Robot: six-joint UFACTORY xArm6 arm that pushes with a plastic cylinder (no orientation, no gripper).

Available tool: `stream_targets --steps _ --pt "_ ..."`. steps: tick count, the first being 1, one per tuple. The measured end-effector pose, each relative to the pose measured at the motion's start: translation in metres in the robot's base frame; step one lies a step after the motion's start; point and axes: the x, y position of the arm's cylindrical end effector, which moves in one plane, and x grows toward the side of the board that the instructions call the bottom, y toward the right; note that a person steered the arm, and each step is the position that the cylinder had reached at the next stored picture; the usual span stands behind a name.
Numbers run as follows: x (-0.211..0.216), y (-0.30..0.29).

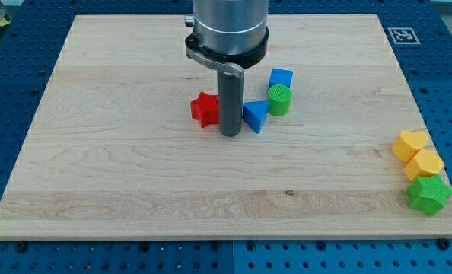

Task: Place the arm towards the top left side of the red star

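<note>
Nearest, at the right edge of the table [97, 183], a green star [428, 194] and two yellow blocks [417, 154] are seen. Mid-table, my tip [229, 134] is set just right of the red star [204, 109], a blue triangle [255, 116] beside it. No pincer is fitted, so nothing is grasped. The star is judged light, stiff and easily slid; its right points are hidden by the rod. Farther off, a green cylinder [279, 99] and blue cube [281, 78] are seen.

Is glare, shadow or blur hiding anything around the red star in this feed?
Camera view: sharp and evenly lit, with no glare on the pale wooden board; only soft, short shadows under the blocks. The dark rod covers the right edge of the red star-shaped block, and my tip sits between it and the blue triangular block.
</note>
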Motion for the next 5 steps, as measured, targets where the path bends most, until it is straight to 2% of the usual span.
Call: stream_targets --steps 1,3,4,5 --pt "0.038 0.001" --pt "0.042 -0.097" --pt "0.010 -0.130" --pt "-0.023 -0.134"
